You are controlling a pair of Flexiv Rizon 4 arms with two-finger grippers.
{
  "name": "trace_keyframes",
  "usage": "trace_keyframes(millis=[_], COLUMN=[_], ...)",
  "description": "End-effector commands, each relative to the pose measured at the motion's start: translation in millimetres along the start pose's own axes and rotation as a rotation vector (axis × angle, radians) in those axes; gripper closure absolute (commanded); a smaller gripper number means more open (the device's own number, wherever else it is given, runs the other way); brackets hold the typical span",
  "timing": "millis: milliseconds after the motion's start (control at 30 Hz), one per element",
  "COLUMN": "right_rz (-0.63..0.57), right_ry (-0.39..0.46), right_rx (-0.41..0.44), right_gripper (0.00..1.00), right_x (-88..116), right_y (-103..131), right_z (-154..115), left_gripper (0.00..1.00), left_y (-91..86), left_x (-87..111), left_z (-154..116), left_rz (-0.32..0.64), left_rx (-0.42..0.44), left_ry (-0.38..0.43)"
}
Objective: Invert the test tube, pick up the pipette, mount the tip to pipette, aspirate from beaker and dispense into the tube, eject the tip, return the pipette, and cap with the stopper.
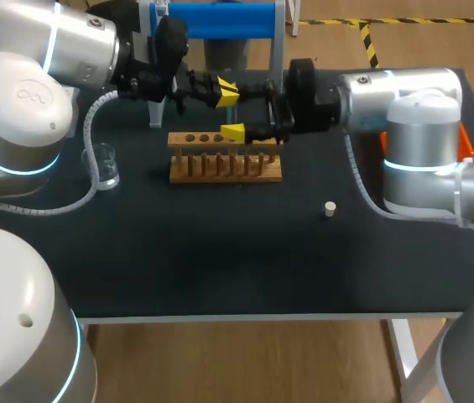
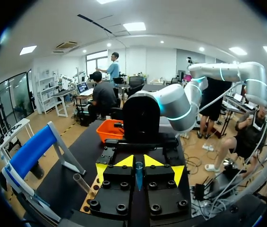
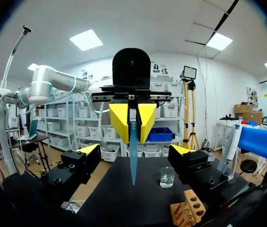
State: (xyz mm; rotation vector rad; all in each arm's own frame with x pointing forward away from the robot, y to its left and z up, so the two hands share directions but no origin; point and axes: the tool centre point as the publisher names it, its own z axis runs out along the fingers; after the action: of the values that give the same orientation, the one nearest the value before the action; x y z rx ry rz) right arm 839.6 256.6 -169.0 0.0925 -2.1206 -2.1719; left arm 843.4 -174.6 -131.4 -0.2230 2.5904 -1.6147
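1. Stopper (image 1: 330, 209): small, cream, plug-shaped. Lies loose on the dark matte bench (image 1: 220, 269), nearer than the wooden rack (image 1: 224, 159) and off to its right. Capping not yet done, by the look of it.
2. Beaker (image 1: 106, 165): clear glass, cylindrical, partly filled. Stands well left of the rack.
3. Test tube (image 2: 80, 181): clear, slender, standing in the rack. Inverted or not, cannot tell.
4. Right gripper (image 3: 134, 151): above the rack's far edge, fingers spread wide, empty.
5. Left gripper (image 1: 226, 92): beyond the rack, fingers clenched on a translucent blue tapered tip (image 3: 133, 165). No pipette seen, so mounting, aspirating, dispensing and ejecting seem left to do.
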Motion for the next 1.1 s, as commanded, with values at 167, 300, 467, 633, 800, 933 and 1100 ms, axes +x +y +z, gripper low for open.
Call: trace_keyframes(millis=[167, 300, 467, 633, 800, 933, 1100], right_rz=[-0.002, -0.01, -0.01, -0.009, -0.007, -0.004, 0.001], right_ry=[0.013, 0.021, 0.031, 0.037, 0.038, 0.037, 0.035], right_rx=[0.0, -0.003, 0.005, 0.014, 0.021, 0.026, 0.028], right_gripper=[0.47, 0.56, 0.61, 0.62, 0.63, 0.64, 0.68], right_x=[2.0, 4.9, 7.8, 9.9, 11.0, 11.3, 10.6], right_y=[0.9, 2.3, 3.0, 4.2, 4.7, 4.8, 4.2], right_z=[1.7, 1.1, 1.5, 1.2, 0.9, 0.0, -1.9], left_gripper=[1.0, 1.0, 1.0, 1.0, 1.0, 1.0, 1.0], left_y=[0.8, 0.8, 0.8, 0.8, 0.8, 0.8, 0.8], left_x=[0.0, 0.0, 0.0, 0.0, 0.0, 0.0, 0.0], left_z=[-0.7, -0.7, -0.7, -0.7, -0.7, -0.7, -0.7], left_rz=[0.001, 0.001, 0.001, 0.001, 0.001, 0.001, 0.001], left_rx=[0.002, 0.002, 0.002, 0.002, 0.002, 0.002, 0.002], left_ry=[0.002, 0.002, 0.002, 0.002, 0.002, 0.002, 0.002])
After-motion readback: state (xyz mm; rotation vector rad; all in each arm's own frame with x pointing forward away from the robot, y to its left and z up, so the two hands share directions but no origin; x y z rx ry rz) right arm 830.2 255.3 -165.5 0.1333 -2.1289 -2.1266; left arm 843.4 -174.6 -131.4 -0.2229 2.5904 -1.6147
